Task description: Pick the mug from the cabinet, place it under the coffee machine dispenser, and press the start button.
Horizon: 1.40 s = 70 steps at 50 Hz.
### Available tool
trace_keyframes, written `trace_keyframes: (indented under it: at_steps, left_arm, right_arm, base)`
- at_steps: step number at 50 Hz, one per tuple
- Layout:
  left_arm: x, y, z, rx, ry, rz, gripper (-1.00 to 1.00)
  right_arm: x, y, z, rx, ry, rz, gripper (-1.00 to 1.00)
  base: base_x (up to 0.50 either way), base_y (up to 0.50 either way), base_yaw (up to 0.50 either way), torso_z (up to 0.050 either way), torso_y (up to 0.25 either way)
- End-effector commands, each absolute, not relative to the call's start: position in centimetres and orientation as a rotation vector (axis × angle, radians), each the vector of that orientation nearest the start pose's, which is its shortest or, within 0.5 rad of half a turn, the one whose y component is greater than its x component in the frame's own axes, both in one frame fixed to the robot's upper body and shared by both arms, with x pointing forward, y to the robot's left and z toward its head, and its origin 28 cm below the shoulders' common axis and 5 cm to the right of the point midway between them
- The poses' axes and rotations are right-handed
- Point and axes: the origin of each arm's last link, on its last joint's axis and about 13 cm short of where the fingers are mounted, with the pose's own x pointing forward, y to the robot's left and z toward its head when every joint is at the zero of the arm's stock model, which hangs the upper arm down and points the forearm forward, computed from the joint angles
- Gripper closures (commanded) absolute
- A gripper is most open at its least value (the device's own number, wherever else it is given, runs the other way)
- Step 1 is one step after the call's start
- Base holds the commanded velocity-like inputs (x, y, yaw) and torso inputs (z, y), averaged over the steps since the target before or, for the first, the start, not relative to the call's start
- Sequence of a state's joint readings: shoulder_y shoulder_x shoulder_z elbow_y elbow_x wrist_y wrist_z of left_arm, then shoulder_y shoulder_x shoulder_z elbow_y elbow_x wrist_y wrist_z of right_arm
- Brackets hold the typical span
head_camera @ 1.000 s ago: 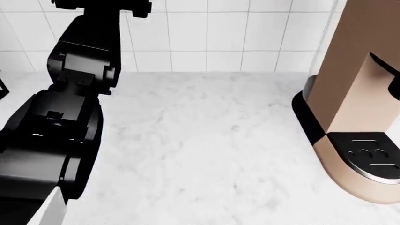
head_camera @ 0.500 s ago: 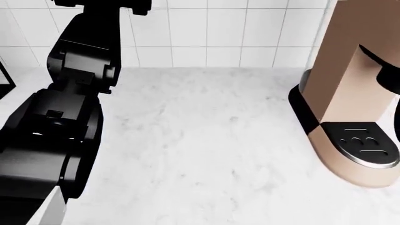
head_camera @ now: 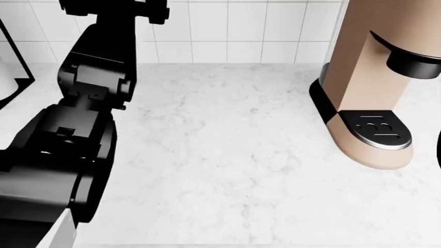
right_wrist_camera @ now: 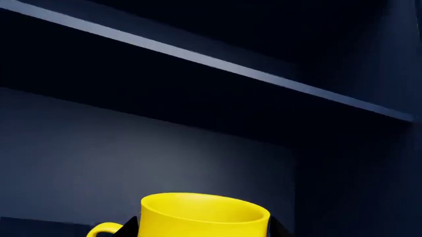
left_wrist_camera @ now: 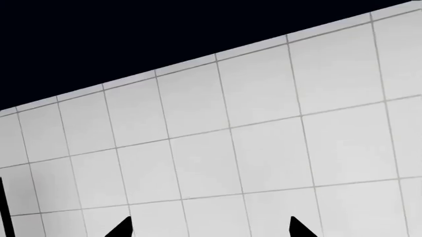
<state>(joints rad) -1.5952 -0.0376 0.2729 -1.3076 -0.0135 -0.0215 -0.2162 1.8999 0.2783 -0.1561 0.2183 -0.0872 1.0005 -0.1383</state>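
Right wrist view: mug between the fingers, already out of the cabinet

Right wrist view puts the yellow mug (right_wrist_camera: 205,216) closest to the camera, upright, its loop handle poking out to one side. Dark fingertips (right_wrist_camera: 129,226) of the right gripper (right_wrist_camera: 201,228) show at both flanks of the mug, so it looks gripped; whether the pads actually press the wall I cannot tell. Behind the mug lie the dark back wall and a shelf (right_wrist_camera: 211,59) of the cabinet, but by my reading the mug has been carried out.

From the head camera, the left arm (head_camera: 69,139) fills the near left of the white marble counter (head_camera: 220,165). Further right stands the beige coffee machine (head_camera: 362,72), its round drip tray (head_camera: 375,130) bare and the black dispenser nozzle (head_camera: 412,65) above it with nothing underneath. No start button can be made out.

In the left wrist view, two tips of the left gripper (left_wrist_camera: 209,228) stand wide apart and empty, facing the tiled wall (left_wrist_camera: 264,138).

Progress, as I judge it: the pick is done; carrying the mug to the tray, setting it under the nozzle and pressing start all remain
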Motion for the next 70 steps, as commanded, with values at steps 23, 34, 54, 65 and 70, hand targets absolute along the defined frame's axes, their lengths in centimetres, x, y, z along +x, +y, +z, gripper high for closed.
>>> trace_keyframes:
  at_steps: [23,34,54,65,70]
  left_arm:
    - [44.3,21.8,27.7,0.221,-0.224,0.224,-1.00]
    - [44.3,21.7,27.4,0.228,-0.217,0.232,-1.00]
    - [44.3,21.5,26.6,0.235,-0.202,0.237,-1.00]
    - [44.3,21.3,26.2,0.239,-0.193,0.235,-1.00]
    - [44.3,21.2,26.1,0.239,-0.191,0.232,-1.00]
  right_arm:
    - [15.3,-19.0,35.1,-0.254,-0.444,-0.285,1.00]
    - [15.7,-18.3,28.5,-0.159,-0.294,-0.160,1.00]
    - [14.6,-17.5,23.8,-0.048,-0.188,-0.026,1.00]
    - [14.3,-18.7,23.2,-0.069,-0.211,-0.062,1.00]
    - [15.2,-19.8,20.5,-0.114,-0.219,-0.190,1.00]
  base:
    - [0.00,0.00,0.00,0.000,0.000]
    - [0.00,0.00,0.00,0.000,0.000]
    - [0.00,0.00,0.00,0.000,0.000]
    - [0.00,0.00,0.00,0.000,0.000]
    - [0.00,0.00,0.00,0.000,0.000]
